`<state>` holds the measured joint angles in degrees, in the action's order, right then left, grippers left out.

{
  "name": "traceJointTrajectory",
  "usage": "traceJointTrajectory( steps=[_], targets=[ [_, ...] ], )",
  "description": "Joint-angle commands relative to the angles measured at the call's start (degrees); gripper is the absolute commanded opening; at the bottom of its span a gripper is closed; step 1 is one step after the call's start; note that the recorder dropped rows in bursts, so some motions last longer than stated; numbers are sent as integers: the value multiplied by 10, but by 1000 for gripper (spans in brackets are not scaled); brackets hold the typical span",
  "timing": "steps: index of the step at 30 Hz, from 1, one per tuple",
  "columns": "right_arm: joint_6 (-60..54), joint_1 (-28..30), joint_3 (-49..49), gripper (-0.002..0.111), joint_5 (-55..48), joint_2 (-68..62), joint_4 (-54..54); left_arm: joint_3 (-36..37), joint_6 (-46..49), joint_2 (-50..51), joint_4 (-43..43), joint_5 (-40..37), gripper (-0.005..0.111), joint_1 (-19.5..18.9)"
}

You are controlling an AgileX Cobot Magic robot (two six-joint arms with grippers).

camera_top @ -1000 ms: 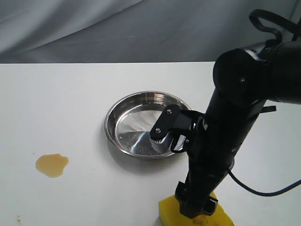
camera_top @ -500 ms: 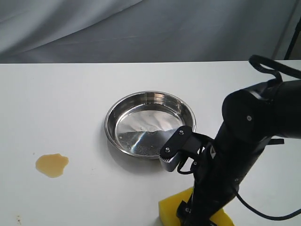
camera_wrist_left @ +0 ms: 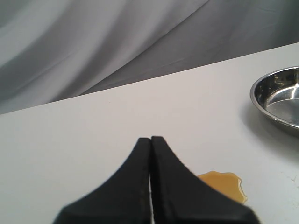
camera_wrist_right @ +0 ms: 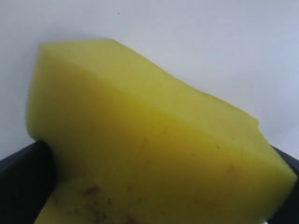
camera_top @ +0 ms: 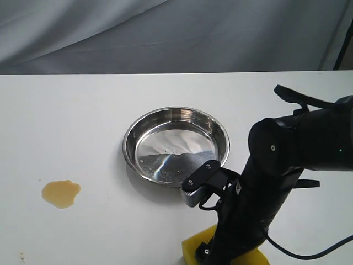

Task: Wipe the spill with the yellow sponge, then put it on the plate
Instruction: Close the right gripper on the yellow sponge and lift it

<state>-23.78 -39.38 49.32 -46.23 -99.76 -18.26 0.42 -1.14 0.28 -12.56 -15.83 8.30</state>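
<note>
- Our right gripper (camera_wrist_right: 161, 156) is open around the yellow sponge (camera_wrist_right: 140, 135), with a dark finger at each end of the block.
- In the exterior view the sponge (camera_top: 193, 247) shows at the bottom edge, mostly hidden behind the right arm (camera_top: 276, 165). We cannot tell whether it touches the white table (camera_top: 66, 121).
- Our left gripper (camera_wrist_left: 150, 140) has its fingers pressed together on nothing, poised over the table near the spill (camera_wrist_left: 222, 184).
- The plate (camera_top: 128, 144) sits mid-table, near the sponge.
- The spill (camera_top: 61, 193), an amber puddle, lies well apart to the plate's left.
</note>
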Motion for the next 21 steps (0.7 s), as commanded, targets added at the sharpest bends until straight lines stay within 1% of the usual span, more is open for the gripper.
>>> traceJointTrajectory(
  steps=[1,2,5,6,7,9,16,20,21],
  targets=[
    [3,-2,1,83,-8,-23,3,-4,-3,-3,1,6,0,3],
    [4,-2,2,75,-13,-23,3,-4,-3,-3,1,6,0,3],
    [4,-2,19,39,-36,-23,3,-4,-3,-3,1,6,0,3],
    [4,-2,27,29,-46,-23,3,-4,-3,-3,1,6,0,3],
    [2,-2,34,16,-55,-23,3,-4,-3,-3,1,6,0,3],
    [2,-2,50,1,-71,-23,11,-4,-3,-3,1,6,0,3],
    [18,-2,114,0,-134,-23,97,-4,-3,-3,1,6,0,3],
    [20,-2,134,0,-130,-23,153,-4,-3,-3,1,6,0,3],
    [32,-1,135,0,-119,-23,183,-4,-3,-3,1,6,0,3]
  ],
)
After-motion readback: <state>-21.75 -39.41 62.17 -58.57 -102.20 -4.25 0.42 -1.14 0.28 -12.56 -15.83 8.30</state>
